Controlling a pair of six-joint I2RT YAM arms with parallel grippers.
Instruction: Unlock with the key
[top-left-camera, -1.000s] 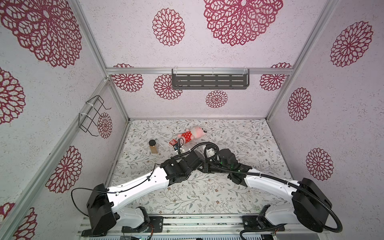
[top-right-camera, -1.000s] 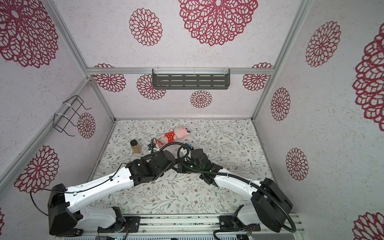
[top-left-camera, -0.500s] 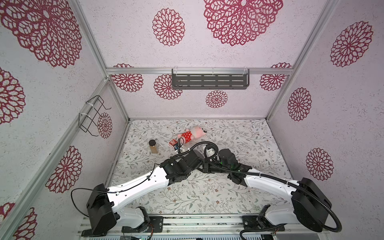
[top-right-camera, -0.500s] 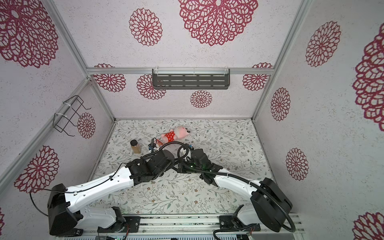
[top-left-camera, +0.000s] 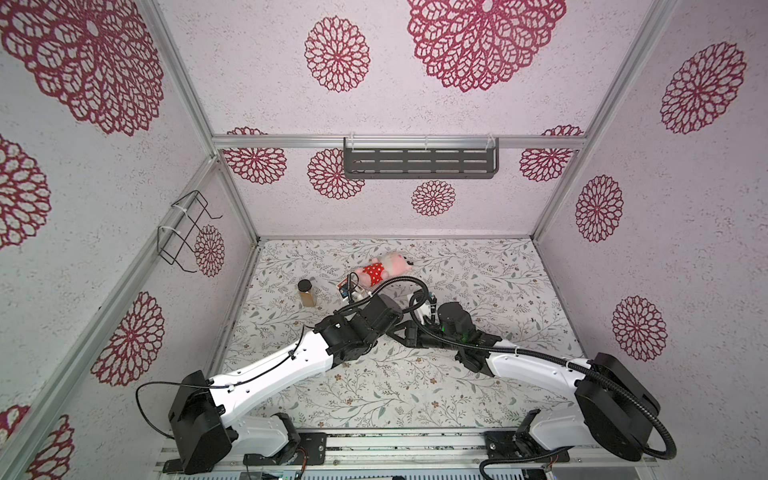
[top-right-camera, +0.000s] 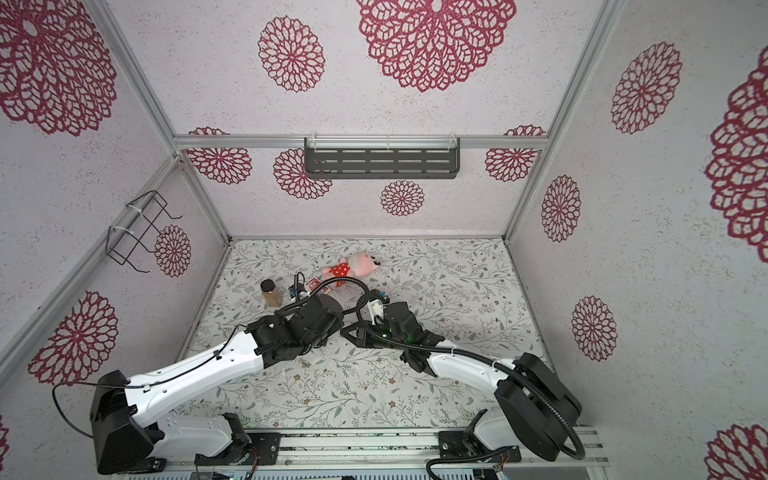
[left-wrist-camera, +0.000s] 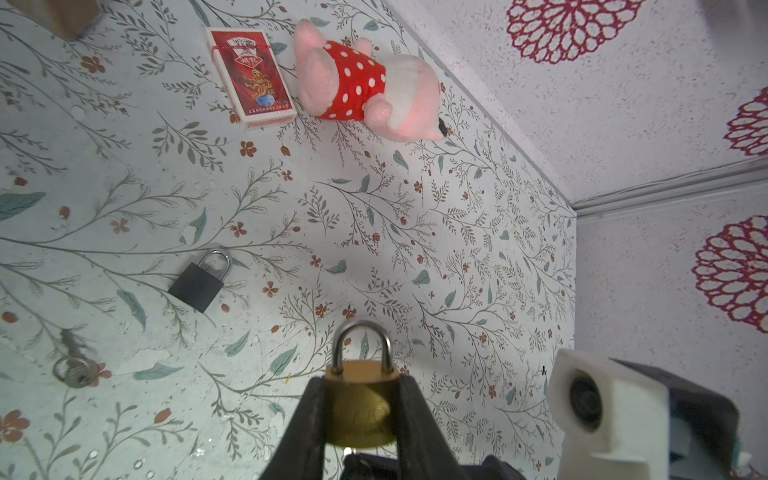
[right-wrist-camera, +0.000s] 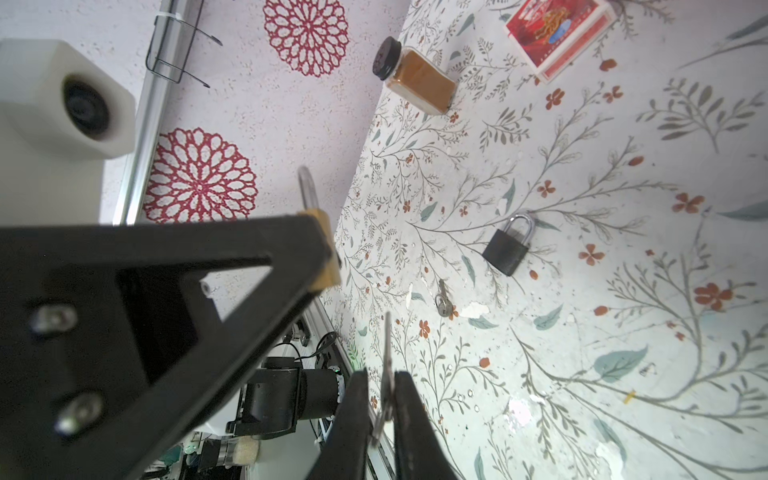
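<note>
Key (right-wrist-camera: 387, 349) between right end effector's (right-wrist-camera: 380, 372) fingers — visible from the wrist, not above

We see booth walls (top-left-camera: 478, 208): pale textured paper, crimson rosette medallions. Aluminium frame posts (top-left-camera: 236, 199) at corners, crossbar (top-left-camera: 291, 142) along back wall. Dark slotted shelf (top-left-camera: 419, 163) hung off crossbar. Black wire rack (top-left-camera: 183, 232) zip-tied to left-wall bar (top-left-camera: 104, 322). Floor (top-left-camera: 478, 282): white mat, leaf-and-flower print; in wrist views surface looks chipped in spots, possibly peeling. Metal rail (top-left-camera: 395, 440) along front edge. Light even, diffuse; shadows we see are soft.
</note>
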